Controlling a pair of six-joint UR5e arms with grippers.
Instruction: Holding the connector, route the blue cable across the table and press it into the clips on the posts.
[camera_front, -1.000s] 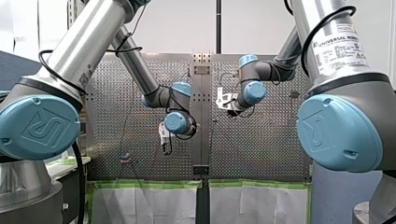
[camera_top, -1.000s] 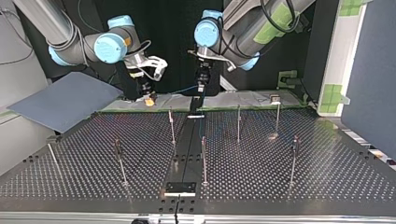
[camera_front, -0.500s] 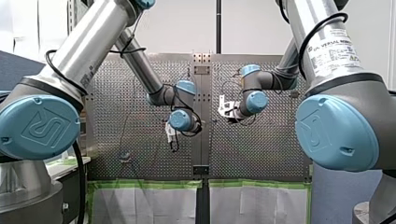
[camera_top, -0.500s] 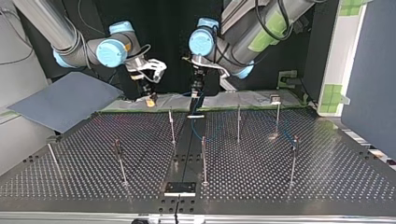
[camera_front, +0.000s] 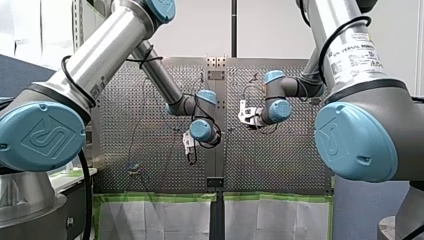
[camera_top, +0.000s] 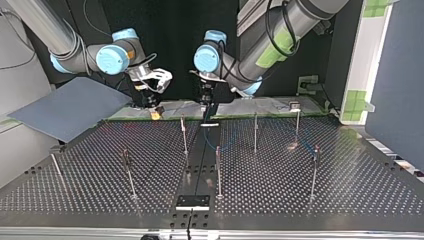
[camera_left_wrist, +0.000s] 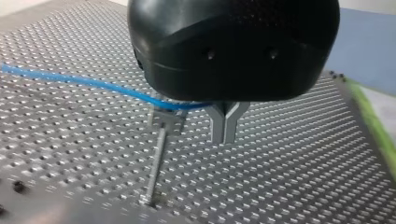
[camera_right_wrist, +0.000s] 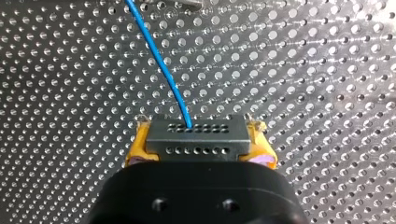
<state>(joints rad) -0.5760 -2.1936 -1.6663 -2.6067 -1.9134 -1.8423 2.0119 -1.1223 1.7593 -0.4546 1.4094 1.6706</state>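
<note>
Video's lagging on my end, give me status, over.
Copy: right gripper jaws shut on connector; left gripper jaws shut on blue cable. Cable beside post clip, seating unclear. Nothing seen blocking.

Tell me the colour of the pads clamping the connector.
Yellow; the right wrist view shows the pads best, one each side of the dark grey connector.

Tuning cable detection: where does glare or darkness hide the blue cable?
Left wrist view: blue cable stands out on the table; right wrist view likewise. Front view: table sheen nearly swamps it. Top view: dark backdrop, posts mirrored in the table.
</note>
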